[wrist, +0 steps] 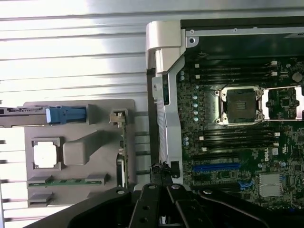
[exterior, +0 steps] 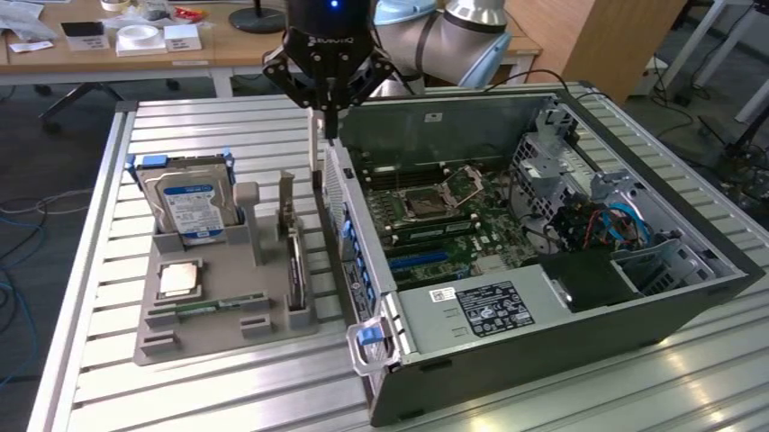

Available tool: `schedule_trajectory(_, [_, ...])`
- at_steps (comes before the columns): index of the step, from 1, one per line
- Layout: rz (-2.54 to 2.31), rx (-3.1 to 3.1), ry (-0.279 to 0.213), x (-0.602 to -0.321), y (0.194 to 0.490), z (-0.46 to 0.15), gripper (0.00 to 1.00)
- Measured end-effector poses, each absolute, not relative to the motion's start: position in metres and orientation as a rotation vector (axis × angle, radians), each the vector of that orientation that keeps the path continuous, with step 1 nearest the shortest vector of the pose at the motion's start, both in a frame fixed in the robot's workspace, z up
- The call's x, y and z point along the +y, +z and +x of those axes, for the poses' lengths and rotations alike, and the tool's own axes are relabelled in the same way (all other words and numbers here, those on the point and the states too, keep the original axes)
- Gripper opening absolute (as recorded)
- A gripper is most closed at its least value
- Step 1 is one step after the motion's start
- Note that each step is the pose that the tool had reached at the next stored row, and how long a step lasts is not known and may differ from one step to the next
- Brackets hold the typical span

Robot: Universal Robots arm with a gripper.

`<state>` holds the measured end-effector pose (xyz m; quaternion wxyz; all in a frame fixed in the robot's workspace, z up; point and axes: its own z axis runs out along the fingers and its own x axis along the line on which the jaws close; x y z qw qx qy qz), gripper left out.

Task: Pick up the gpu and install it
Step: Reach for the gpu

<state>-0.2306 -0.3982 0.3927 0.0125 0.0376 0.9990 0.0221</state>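
We see the black pincer (exterior: 324, 106) (wrist: 160, 185) with its fingers pressed together, hanging over the left wall of the open dark-grey metal computer case (exterior: 529, 346) (wrist: 164, 42), just beside the grey plastic parts tray (exterior: 204, 340) (wrist: 76, 108). The gpu (exterior: 295, 270) (wrist: 121, 156), a thin dark card with a silvery bracket, stands on edge along the tray's edge nearest the case, on the slatted aluminium table (exterior: 216, 126) (wrist: 71, 47).

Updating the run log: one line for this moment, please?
claw: shut, at PC case wall | gpu: on edge in grey holder | installed: no
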Motion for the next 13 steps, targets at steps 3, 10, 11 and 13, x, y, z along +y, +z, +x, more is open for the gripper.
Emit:
schedule_trajectory(3, [0.117, 3.114, 0.069, -0.398, 0.393, -0.235, 0.11])
schedule_trajectory(10, [0.118, 3.114, 0.069, -0.398, 0.393, -0.244, 0.11])
schedule_trajectory(11, [0.118, 3.114, 0.069, -0.398, 0.393, -0.246, 0.11])
schedule_trajectory(13, [0.118, 3.114, 0.069, -0.398, 0.392, -0.25, 0.11])
